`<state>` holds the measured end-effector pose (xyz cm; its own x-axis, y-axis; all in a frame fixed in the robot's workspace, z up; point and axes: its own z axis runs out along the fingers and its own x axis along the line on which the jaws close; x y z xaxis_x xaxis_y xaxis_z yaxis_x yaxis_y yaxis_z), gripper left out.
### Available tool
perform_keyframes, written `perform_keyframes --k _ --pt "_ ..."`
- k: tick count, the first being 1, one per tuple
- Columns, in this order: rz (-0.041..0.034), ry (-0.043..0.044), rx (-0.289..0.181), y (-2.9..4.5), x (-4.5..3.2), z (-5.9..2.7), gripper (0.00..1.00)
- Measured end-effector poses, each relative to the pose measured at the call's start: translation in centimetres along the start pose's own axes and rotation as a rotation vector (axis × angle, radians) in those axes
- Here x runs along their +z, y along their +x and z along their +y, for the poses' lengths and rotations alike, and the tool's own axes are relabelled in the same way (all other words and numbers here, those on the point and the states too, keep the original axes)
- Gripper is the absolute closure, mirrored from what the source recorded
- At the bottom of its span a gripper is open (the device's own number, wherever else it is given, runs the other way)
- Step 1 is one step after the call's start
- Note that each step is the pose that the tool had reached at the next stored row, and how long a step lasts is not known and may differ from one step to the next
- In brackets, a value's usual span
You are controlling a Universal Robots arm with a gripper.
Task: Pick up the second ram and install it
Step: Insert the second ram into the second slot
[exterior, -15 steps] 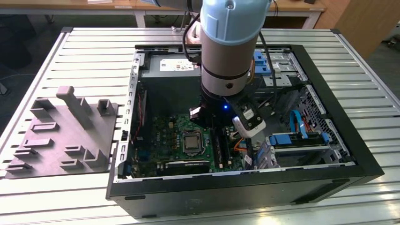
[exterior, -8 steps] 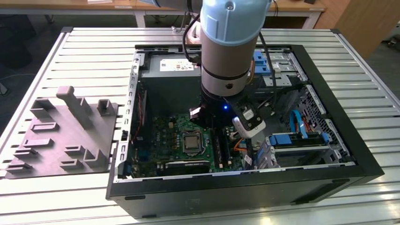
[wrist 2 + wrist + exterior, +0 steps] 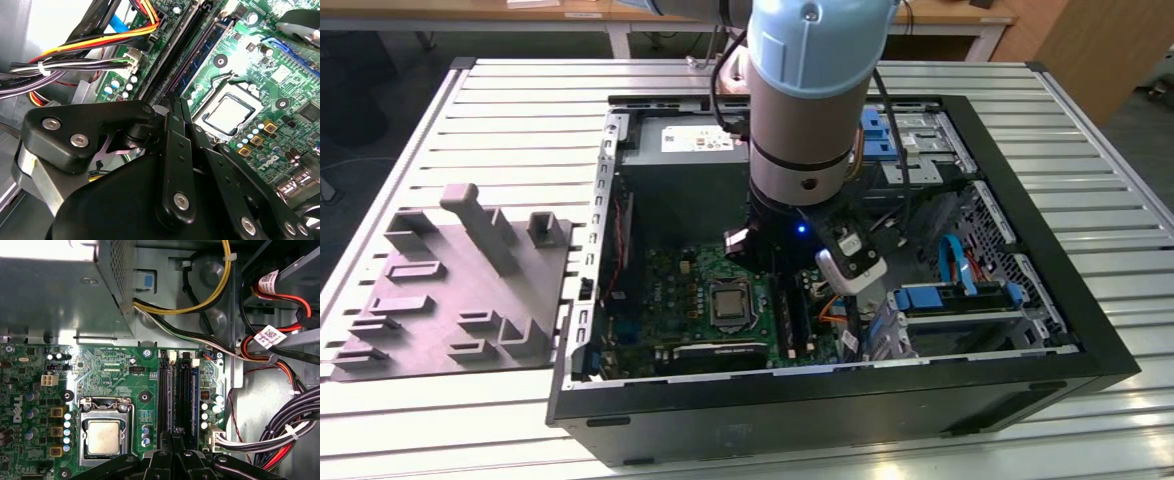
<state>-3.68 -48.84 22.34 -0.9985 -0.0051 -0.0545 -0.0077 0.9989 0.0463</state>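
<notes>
My gripper (image 3: 787, 275) reaches down into the open computer case, over the green motherboard (image 3: 107, 367). In both wrist views its black fingers stand pressed together with nothing visible between them. The gripper (image 3: 172, 440) hangs just above the long black memory slots (image 3: 170, 390). A narrow blue-green ram stick (image 3: 205, 47) sits edge-up in those slots, next to the processor socket (image 3: 227, 112). I cannot tell whether this stick is the second ram. The gripper (image 3: 175, 102) points almost straight down.
The black case wall (image 3: 854, 400) rings the work area. Bundles of coloured cables (image 3: 280, 435) run close beside the slots. The power supply box (image 3: 55, 295) and drive bays (image 3: 947, 300) crowd the sides. A grey parts fixture (image 3: 454, 290) lies on the slatted table at the exterior view's left.
</notes>
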Motion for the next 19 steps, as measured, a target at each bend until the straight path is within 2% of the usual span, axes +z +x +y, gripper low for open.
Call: perform_keyframes --k 10,19 --pt "-0.0001 0.0 0.001 -0.01 -0.24 0.01 0.89" --pt "-0.001 0.0013 0.022 -0.02 -0.23 0.01 0.89"
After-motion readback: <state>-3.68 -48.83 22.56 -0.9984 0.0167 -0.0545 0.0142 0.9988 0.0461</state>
